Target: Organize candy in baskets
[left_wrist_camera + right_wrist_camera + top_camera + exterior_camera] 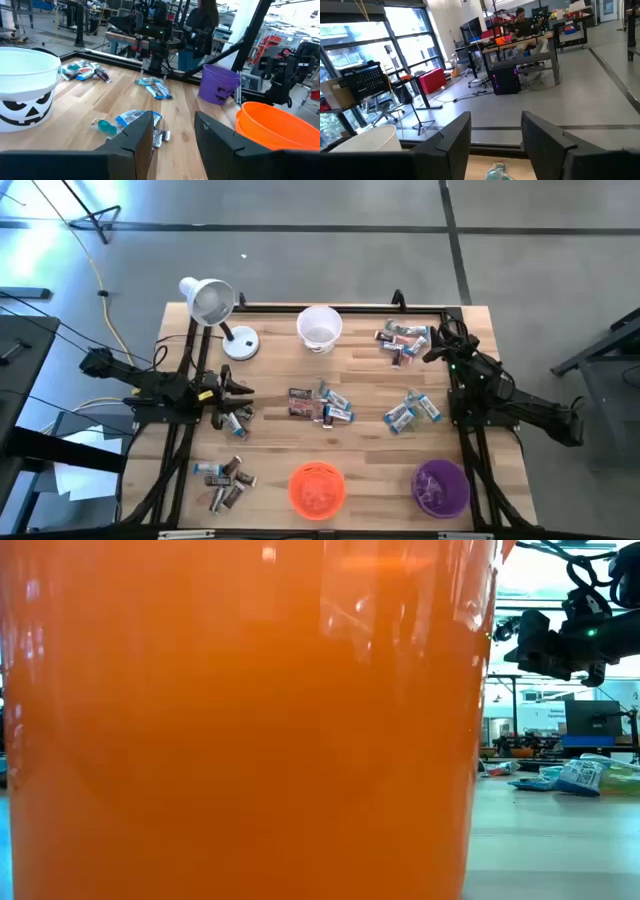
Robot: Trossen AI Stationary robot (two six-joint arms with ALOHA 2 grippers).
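Small wrapped candy bars [322, 406] are scattered in clusters over the wooden worktop [365, 385]. The left gripper [236, 392] is held raised beside one cluster, jaws apart and empty. The right gripper [432, 350] is poised near the far cluster, jaws likewise apart. White [320, 328], orange [317, 488] and purple [442, 486] round plastic baskets are set along the edges.

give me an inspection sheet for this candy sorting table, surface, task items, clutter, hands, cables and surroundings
Surface: wooden table, bare between candy piles.
Job's things: white basket at the far edge; orange basket and purple basket at the near edge; candy in scattered clusters.
Clutter: white desk lamp at the far left corner.
Hands: left hand open over candy at the left side; right hand open near the far right pile.
Cables: yellow cable on the floor.
Surroundings: a person seated at a distant desk.
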